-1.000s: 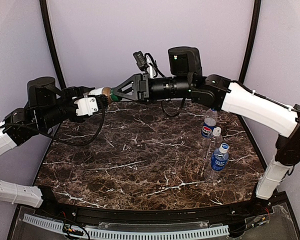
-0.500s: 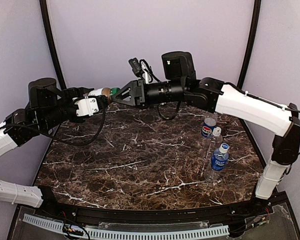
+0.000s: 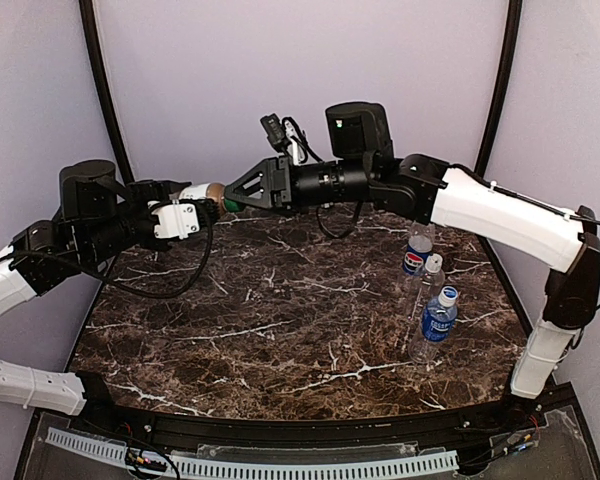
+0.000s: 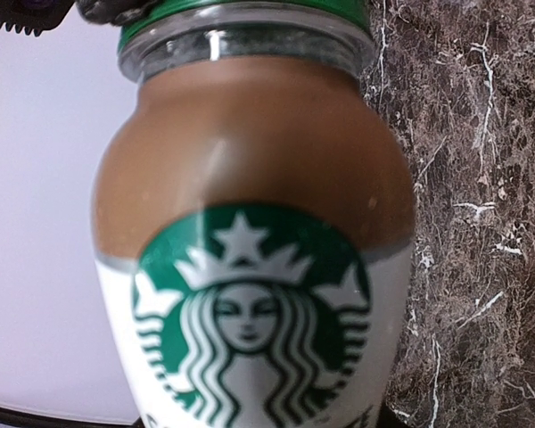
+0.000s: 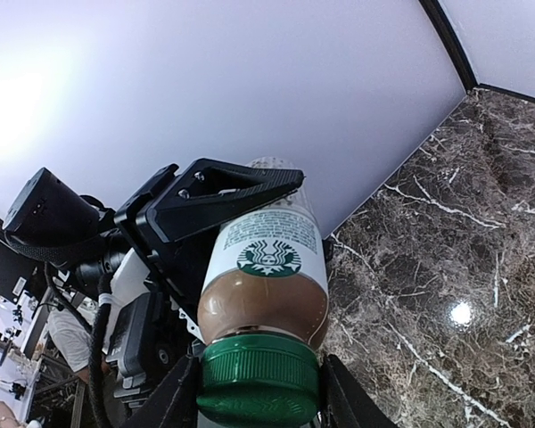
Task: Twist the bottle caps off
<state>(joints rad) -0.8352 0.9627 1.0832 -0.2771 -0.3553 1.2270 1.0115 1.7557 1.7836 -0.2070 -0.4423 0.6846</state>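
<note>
Up in the air, upper middle of the top view, the left end effector [image 3: 192, 203] grips the brown bottle [image 3: 211, 187] sideways. The right end effector [image 3: 236, 197] pinches its green cap [image 5: 259, 379]. If the left grip is weak, the bottle could spin with the cap or drop onto the counter [image 3: 280, 300]. With the cap off, the drink could spill.

Brown-filled bottle [image 4: 250, 160]: the white label carries the green Starbucks siren logo; the lettering below it is cut off. Clear bottle [image 3: 416, 250]: Pepsi globe logo. Blue-label bottle [image 3: 439, 322]: print illegible.
</note>
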